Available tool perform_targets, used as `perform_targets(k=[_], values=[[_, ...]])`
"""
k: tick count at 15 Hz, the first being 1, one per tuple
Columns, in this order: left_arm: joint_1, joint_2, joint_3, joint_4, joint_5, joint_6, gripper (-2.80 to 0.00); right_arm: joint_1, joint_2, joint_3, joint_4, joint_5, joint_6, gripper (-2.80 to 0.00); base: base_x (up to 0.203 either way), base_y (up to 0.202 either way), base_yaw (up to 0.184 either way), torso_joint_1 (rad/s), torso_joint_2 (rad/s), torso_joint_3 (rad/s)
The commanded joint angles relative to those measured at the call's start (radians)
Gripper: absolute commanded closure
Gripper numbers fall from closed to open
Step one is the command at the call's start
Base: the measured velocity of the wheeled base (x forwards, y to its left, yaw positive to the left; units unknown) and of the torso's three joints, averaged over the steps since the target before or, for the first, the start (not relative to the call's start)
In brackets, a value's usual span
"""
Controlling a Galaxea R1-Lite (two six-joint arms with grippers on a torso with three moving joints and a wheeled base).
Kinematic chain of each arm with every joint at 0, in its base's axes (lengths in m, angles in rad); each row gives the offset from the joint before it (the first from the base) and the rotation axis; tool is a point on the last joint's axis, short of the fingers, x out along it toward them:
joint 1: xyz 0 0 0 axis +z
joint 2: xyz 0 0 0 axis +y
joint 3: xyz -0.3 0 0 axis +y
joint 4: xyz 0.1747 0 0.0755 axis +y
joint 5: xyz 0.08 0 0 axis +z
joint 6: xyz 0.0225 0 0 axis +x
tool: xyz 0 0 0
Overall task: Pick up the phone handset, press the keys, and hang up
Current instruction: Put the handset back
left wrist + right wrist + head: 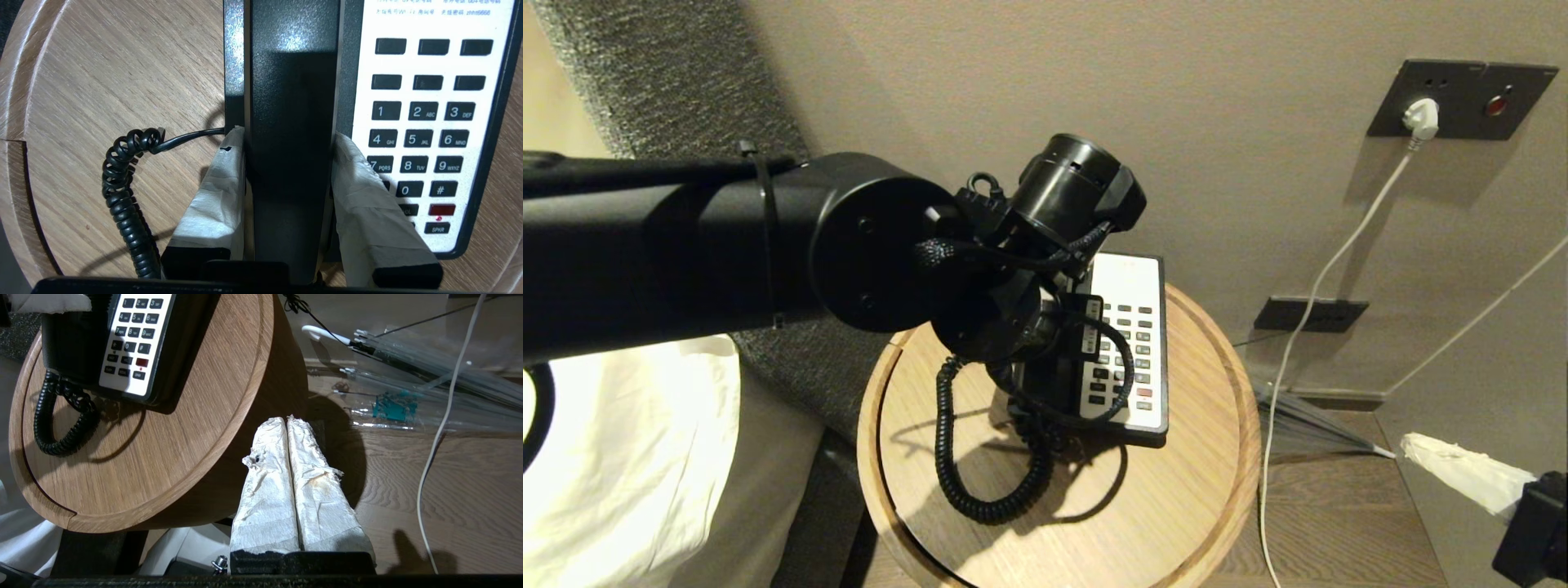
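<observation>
The left gripper (290, 143) is clenched on the phone handset (292, 122), its two tape-wrapped fingers (212, 192) pressed flat against the receiver's long sides near mid-length, probably so the blocky ends balance on either side of the grip. In the left wrist view the handset runs straight along the left channel of the phone base (482, 163); whether it is seated in its cradle or just raised off it cannot be told. Just at 3 o'clock of the receiver lies the white keypad (425, 134), partly covered by the right-hand finger. The coiled cord (122, 196) leaves the phone base toward 9 o'clock and loops slack over the round wooden table (102, 81), which should leave room for a lift.

In the head view the left arm (686, 245) reaches in from 9 o'clock and hides most of the handset. The right gripper (288, 465) hangs off the table edge at 4 o'clock of the phone, its taped fingers pressed together and empty, apparently waiting to press keys. A white cable (1307, 327) runs from a wall socket (1421, 118) to the floor.
</observation>
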Motion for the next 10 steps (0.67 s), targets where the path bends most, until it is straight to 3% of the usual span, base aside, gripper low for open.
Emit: perform_targets(k=[1, 10], values=[[0.005, -0.011, -0.002, 0.003, 0.007, 0.006, 0.0, 0.002, 0.001, 0.013, -0.005, -0.001, 0.002, 0.0, 0.0, 0.0, 0.0, 0.0, 0.0, 0.0], [0.003, 0.006, 0.005, 0.003, 0.023, 0.017, 0.0, 0.001, -0.017, 0.048, -0.005, -0.001, 0.003, 0.0, 0.0, 0.0, 0.0, 0.0, 0.0, 0.0]])
